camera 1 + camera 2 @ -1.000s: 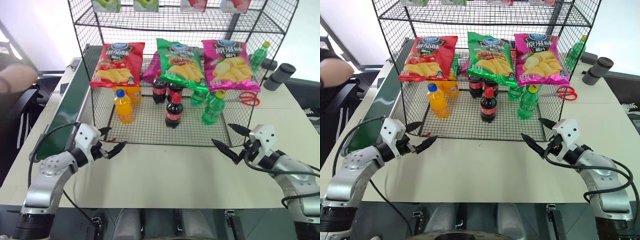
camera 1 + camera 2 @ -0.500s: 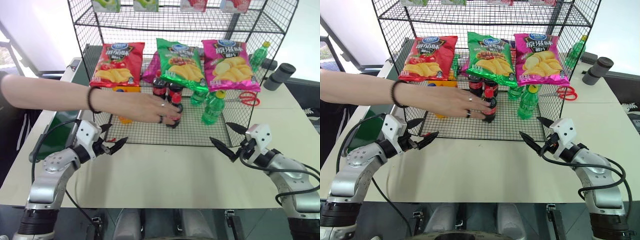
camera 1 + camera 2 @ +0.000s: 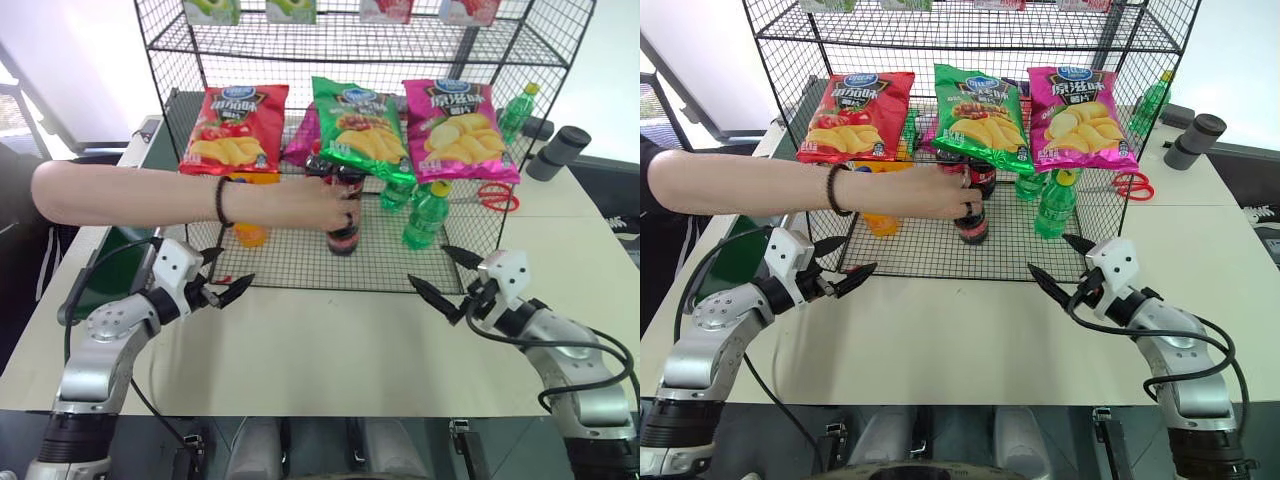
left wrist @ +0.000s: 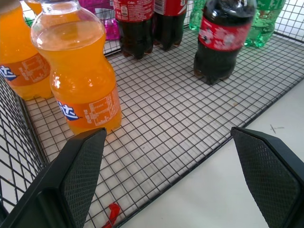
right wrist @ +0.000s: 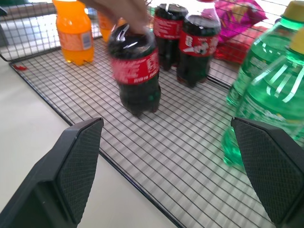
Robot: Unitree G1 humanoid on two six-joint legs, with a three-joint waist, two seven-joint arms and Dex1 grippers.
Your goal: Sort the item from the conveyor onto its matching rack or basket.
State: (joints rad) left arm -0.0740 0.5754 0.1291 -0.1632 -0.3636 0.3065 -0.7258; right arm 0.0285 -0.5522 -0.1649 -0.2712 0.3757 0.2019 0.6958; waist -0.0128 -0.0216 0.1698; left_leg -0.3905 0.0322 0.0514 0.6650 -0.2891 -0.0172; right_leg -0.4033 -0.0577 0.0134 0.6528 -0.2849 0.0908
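My left gripper [image 3: 222, 284] and my right gripper [image 3: 440, 283] hover over the white table [image 3: 330, 350], both released and holding nothing, just in front of the black wire-mesh basket [image 3: 300, 262]. Inside the basket, a person's hand [image 3: 318, 208] grips the top of the cola bottle [image 5: 135, 71], which stands on the mesh floor. An orange soda bottle [image 4: 78, 71] stands left of it in the basket, green bottles [image 3: 428, 215] right. The conveyor [image 3: 125, 235] runs along the basket's left side.
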